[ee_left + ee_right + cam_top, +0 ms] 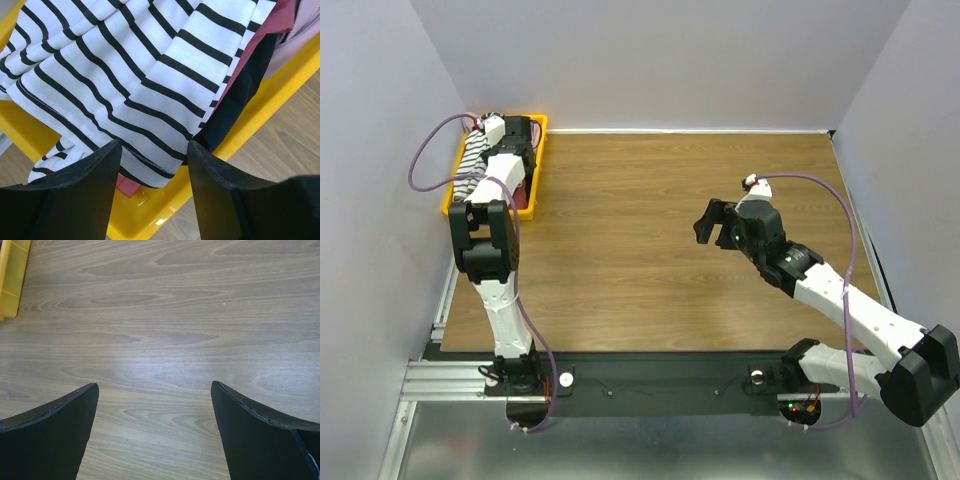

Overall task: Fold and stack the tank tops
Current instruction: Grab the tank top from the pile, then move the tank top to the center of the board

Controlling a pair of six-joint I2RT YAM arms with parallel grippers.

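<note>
Cloth fills the yellow bin [539, 150] at the table's far left corner. The striped tank top [150, 75] is heaped uppermost, with the dark red top [260, 35], the navy top [240, 95] and a pale pink top [295, 30] peeking out beside it. It looks light, limp and quick to bunch, so I'd pinch the stitched hem or a raised fold, though its neighbours may drag along. The left gripper [154, 147] hangs right over it, jaws spread wide, with the striped hem lying between the tips, unpinched. Further right, the right gripper [155, 390] hovers above the wooden table [160, 315], jaws apart and holding nothing, well apart from the bin.
</note>
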